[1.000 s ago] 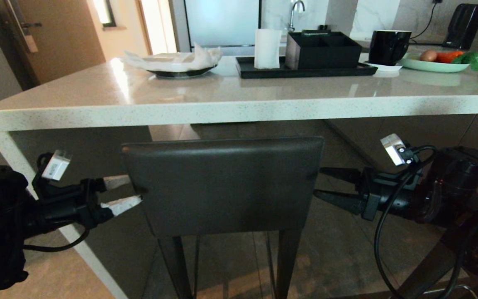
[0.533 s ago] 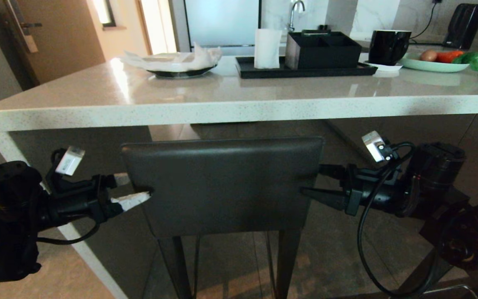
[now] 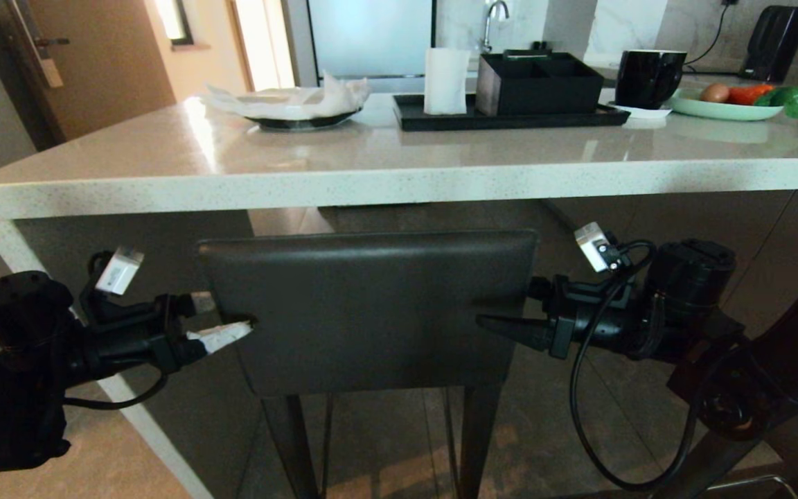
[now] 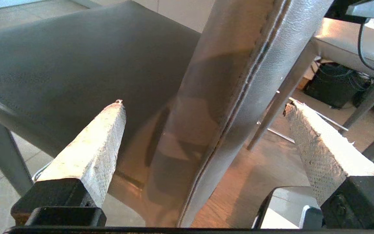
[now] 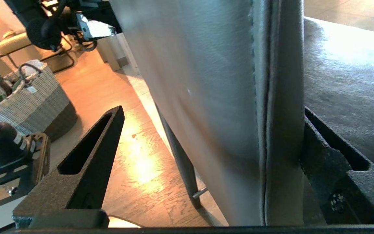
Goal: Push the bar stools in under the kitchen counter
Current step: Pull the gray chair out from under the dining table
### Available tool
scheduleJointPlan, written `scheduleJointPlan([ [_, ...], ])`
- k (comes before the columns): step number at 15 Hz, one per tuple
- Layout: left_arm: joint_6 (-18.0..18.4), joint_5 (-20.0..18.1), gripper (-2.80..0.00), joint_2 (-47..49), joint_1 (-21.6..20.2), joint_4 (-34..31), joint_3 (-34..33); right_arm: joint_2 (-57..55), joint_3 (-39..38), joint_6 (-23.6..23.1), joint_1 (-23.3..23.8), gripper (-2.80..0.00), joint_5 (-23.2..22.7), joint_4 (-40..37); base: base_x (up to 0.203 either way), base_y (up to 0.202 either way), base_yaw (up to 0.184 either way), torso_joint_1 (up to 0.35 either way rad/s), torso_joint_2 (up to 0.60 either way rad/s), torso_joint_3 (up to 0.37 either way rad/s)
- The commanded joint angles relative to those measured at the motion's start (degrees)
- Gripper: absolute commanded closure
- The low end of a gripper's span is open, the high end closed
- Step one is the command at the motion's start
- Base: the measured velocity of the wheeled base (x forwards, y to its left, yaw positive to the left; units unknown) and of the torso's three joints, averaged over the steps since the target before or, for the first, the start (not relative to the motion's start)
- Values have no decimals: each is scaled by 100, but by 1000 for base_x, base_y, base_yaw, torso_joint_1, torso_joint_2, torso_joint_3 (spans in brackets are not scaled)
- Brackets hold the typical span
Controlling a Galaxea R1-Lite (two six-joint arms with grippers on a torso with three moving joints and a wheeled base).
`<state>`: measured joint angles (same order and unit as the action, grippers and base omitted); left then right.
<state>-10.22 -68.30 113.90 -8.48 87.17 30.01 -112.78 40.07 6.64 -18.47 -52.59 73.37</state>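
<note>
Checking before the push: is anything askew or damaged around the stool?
The left gripper's white finger pads look frayed at the tips. The bar stool stands square to the kitchen counter; nothing is spilled.

You're in a home kitchen: past both grippers runs a stone counter [image 3: 371,166] carrying a black tray [image 3: 510,118], a mug [image 3: 648,77] and a plate of vegetables [image 3: 724,105]. Farther back stand a tap [image 3: 496,21] and a kettle [image 3: 776,43]; a wooden door [image 3: 94,62] is beyond the left one.

Right gripper [image 5: 213,143] spread wide, straddling the stool backrest [image 5: 206,97] edge.
</note>
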Motion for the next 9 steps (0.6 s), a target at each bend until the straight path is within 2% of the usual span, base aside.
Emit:
scheduleJointPlan([
  [1,-7,-34,-280,-8,5,49,-22,-18,18,4,-8,-280,-32,32,0,0,0,0,0,0],
  [6,2,-34,-280,45,5,49,-57,-112,45,4,-43,-280,-32,37,0,0,0,0,0,0],
  [9,21,-43,-280,4,92,49,-241,-139,45,4,-43,-280,-23,37,-168,0,1,3,4,1],
])
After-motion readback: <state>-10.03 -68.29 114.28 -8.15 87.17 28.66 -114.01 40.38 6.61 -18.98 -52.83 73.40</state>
